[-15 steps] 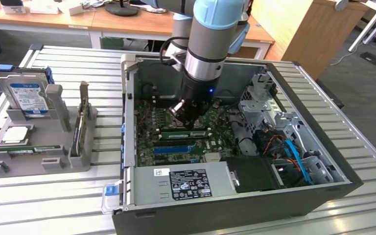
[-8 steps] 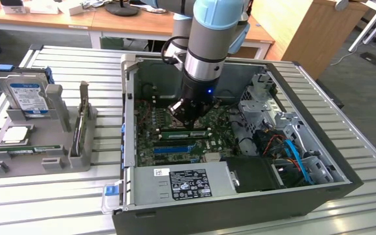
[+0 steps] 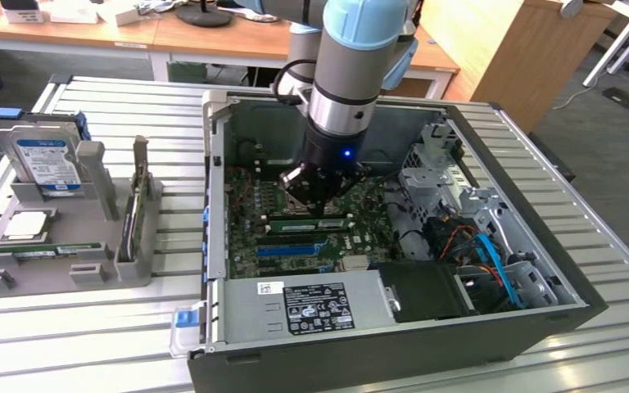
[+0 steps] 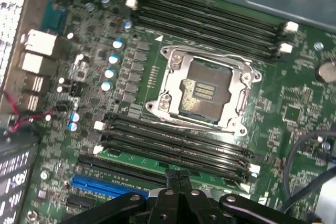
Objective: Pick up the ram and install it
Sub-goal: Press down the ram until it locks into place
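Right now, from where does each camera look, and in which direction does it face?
Exterior view: off the arm, raised, looking down into the open computer case; the arm and gripper show.
Wrist view: on the wrist, facing the motherboard closely; the shut gripper shows, at the ram.
Shared: motherboard, gripper, ram.

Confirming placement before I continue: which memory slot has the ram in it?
The slot directly under the end effector, in the bank beside the blue connector: the green ram fills it; the other slots look bare black.
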`<state>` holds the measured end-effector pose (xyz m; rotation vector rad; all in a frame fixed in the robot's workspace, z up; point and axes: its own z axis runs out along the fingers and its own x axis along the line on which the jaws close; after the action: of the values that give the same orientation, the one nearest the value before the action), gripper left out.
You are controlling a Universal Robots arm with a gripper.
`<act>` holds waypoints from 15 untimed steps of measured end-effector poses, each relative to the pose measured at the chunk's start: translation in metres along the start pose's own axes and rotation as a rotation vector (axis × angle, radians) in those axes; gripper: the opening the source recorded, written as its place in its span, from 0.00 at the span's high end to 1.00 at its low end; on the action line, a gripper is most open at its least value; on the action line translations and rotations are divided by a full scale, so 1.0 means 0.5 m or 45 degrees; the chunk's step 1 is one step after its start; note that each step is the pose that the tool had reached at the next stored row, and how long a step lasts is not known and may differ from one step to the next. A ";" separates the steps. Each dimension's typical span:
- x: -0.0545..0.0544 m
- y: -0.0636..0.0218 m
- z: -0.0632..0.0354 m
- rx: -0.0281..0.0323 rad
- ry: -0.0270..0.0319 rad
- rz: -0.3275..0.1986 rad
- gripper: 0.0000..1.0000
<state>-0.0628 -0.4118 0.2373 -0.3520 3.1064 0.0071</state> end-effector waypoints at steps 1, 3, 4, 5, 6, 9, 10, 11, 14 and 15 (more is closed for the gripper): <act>0.000 0.000 0.000 0.0003 -0.0001 0.021 0.89; 0.000 0.000 0.000 0.0010 -0.0002 0.064 0.89; 0.000 0.000 0.000 0.0014 -0.0003 0.086 0.89; 0.000 0.000 0.000 0.0017 -0.0003 0.107 0.89; 0.000 0.000 0.000 0.0021 -0.0004 0.128 0.89; 0.000 0.000 0.001 0.0030 -0.0006 0.192 0.89; 0.000 0.000 0.001 0.0034 -0.0007 0.213 0.89; 0.000 0.000 0.001 0.0037 -0.0007 0.234 0.89; 0.000 0.000 0.001 0.0046 -0.0008 0.288 0.89; 0.000 0.000 0.001 0.0046 -0.0008 0.291 0.89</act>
<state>-0.0628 -0.4119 0.2369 0.0046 3.1259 0.0043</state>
